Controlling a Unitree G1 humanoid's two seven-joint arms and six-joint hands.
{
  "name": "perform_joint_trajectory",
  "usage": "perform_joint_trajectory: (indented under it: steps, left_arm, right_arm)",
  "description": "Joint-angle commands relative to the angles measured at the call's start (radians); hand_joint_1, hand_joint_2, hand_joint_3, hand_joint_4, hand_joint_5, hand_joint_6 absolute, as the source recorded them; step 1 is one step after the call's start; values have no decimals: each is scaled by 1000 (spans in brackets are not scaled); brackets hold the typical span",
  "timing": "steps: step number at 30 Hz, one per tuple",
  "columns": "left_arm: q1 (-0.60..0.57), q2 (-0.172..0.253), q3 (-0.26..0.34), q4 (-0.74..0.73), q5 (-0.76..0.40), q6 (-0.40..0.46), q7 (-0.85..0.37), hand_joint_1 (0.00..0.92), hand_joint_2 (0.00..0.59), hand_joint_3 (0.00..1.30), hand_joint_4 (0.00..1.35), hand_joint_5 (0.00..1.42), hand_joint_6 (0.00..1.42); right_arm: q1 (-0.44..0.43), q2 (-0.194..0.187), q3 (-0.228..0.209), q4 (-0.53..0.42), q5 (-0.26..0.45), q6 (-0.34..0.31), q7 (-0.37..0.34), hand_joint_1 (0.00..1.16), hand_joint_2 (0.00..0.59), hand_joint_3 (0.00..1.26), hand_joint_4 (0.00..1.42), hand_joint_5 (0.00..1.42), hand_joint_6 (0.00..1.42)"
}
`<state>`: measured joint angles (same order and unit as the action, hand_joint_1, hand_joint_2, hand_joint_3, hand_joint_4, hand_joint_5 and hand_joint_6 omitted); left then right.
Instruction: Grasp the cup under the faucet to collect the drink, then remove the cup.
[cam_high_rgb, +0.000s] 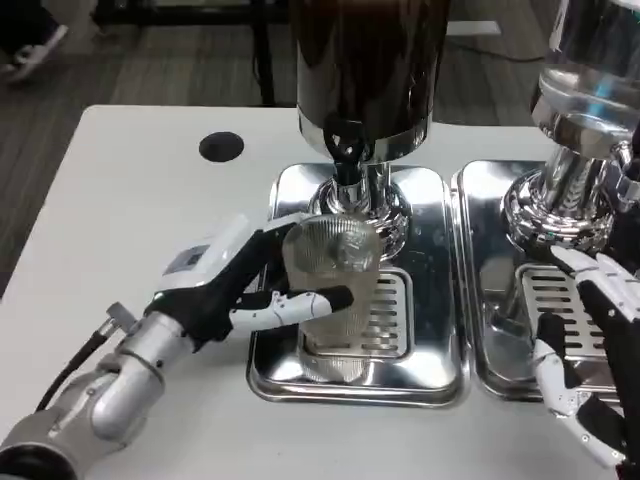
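Alignment matters most here: your left hand is wrapped around the cup, thumb side toward you and fingers behind, so hold it upright on the grate with its mouth straight under the faucet. Judging by the picture, the rim sits just below and slightly ahead of the spout, so ease it a touch toward the dispenser if the stream would land near the edge. Grip firmly but do not crush; the cup looks like thin clear plastic and would likely flex. Whether any drink is in it yet is hard to tell. Keep it low over the tray so drips fall there, not on the bench. When you lift it away, draw it toward you, level. Your right hand holds nothing, its fingers spread, resting at the second tray on the right, well apart from the cup.
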<state>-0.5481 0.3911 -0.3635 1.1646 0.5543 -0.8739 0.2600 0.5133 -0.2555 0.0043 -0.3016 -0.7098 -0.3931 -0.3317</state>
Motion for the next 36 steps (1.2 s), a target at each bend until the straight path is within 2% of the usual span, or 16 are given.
perform_joint_trajectory:
  steps: [1,9,15,18,36]
  left_arm:
    - [12,19,7,-28,-18,-30,-44,77,120,246,227,322,344]
    - [-1,14,-10,-36,0,-7,-88,57,104,194,165,230,261]
    - [-7,20,-43,-91,66,9,-39,24,91,170,100,139,190]
    - [-6,28,-52,-109,86,7,-16,5,79,138,24,80,106]
    - [15,86,-50,-216,145,63,112,2,74,127,0,36,66]
  right_arm:
    - [-14,-16,-6,13,16,-5,13,474,562,259,221,173,303]
    - [-21,-25,-9,15,32,-7,13,479,562,259,225,180,303]
    - [-1,-26,-17,-1,36,-3,16,482,562,259,233,191,311]
    - [7,-25,-19,-5,36,-2,18,490,554,259,234,207,320]
    - [-2,-20,-19,16,47,-11,25,509,551,262,234,235,353]
